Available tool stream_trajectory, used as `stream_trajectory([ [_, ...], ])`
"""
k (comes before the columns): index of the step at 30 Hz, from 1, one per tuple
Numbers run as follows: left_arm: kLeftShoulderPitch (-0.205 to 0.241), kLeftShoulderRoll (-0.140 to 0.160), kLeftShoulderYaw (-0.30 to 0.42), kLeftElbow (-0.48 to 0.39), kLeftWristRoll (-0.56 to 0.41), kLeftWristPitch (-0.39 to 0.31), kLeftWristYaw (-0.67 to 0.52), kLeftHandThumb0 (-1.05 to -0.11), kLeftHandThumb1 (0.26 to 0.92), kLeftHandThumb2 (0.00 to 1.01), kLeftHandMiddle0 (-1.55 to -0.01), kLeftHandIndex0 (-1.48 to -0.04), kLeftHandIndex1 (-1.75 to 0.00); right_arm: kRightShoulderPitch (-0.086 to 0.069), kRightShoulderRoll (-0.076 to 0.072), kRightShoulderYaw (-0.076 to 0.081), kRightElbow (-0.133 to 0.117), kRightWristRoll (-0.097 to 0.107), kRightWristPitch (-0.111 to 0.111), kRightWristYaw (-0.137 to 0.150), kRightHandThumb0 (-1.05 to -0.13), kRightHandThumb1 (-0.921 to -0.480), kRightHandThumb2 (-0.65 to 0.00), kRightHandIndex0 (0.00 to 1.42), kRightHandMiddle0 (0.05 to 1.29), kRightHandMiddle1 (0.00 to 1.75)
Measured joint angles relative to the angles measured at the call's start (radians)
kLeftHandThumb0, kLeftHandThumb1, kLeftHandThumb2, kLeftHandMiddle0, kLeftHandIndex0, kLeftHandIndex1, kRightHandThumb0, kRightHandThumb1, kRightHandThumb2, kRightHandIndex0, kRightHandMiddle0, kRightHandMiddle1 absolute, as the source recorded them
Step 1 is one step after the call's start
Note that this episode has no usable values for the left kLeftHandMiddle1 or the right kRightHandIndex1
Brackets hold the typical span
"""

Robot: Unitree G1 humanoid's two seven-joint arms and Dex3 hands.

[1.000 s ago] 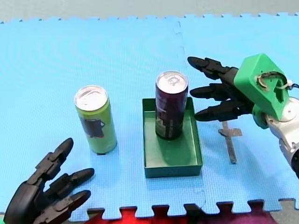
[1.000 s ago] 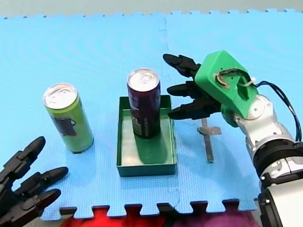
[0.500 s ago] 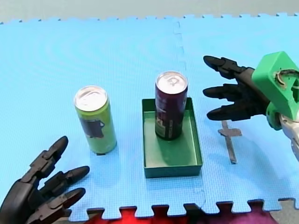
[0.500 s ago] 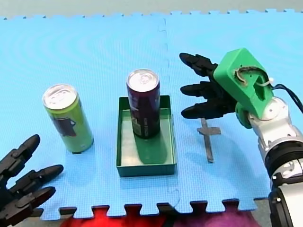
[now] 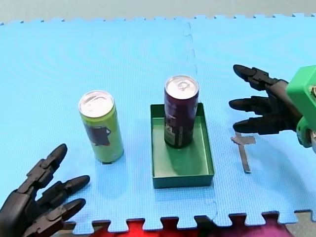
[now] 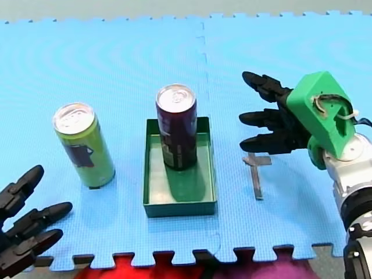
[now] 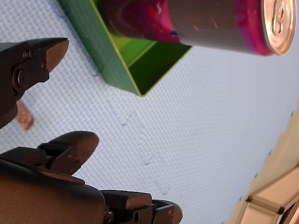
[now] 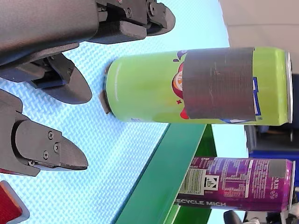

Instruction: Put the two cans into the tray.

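Note:
A dark purple can [image 5: 181,113] stands upright in the far half of the green tray [image 5: 182,181]. A light green can [image 5: 101,127] stands upright on the blue mat, a short way left of the tray. My right hand [image 5: 236,101] hovers to the right of the tray, holding nothing, well apart from the purple can. My left hand [image 5: 74,177] is at the near left corner, below and left of the green can, also holding nothing. The second wrist view shows the green can [image 8: 196,86] close to black fingers [image 8: 56,149], with the purple can [image 8: 233,184] and tray [image 8: 163,182] behind.
A grey strip of tape [image 5: 243,153] lies on the mat right of the tray, under my right hand. The mat's jigsaw front edge [image 5: 163,224] runs close in front of the tray. A seam [image 5: 190,44] crosses the mat behind the tray.
My right hand has drawn away to the right from the purple can, which stays standing in the tray. My left hand has slipped slightly left.

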Motion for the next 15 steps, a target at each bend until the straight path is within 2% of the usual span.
stream_trajectory([
  [3,-0.005,0.001,0.008,0.014,-0.007,-0.011,-0.003,-1.048,0.921,0.13,-0.53,-0.22,0.0,0.009,-0.01,-0.01,-0.001,0.005,-0.002,-0.01,-0.803,-0.814,-0.016,0.55,0.11,0.0],
  [6,-0.015,0.001,0.017,0.034,-0.015,-0.023,-0.013,-1.048,0.921,0.12,-0.53,-0.22,0.0,0.012,-0.012,-0.013,-0.004,0.005,-0.006,-0.035,-0.856,-0.838,-0.017,0.58,0.11,0.0],
  [10,-0.032,0.001,0.03,0.069,-0.019,-0.049,-0.015,-1.048,0.921,0.12,-0.52,-0.21,0.0,0.023,-0.008,-0.012,-0.008,0.002,-0.019,-0.077,-0.908,-0.858,-0.014,0.62,0.12,0.0],
  [15,-0.053,-0.001,0.038,0.091,0.005,-0.089,0.033,-1.048,0.921,0.12,-0.53,-0.21,0.0,0.043,0.002,-0.006,-0.009,-0.004,-0.028,-0.099,-0.955,-0.88,-0.011,0.66,0.13,0.0],
])
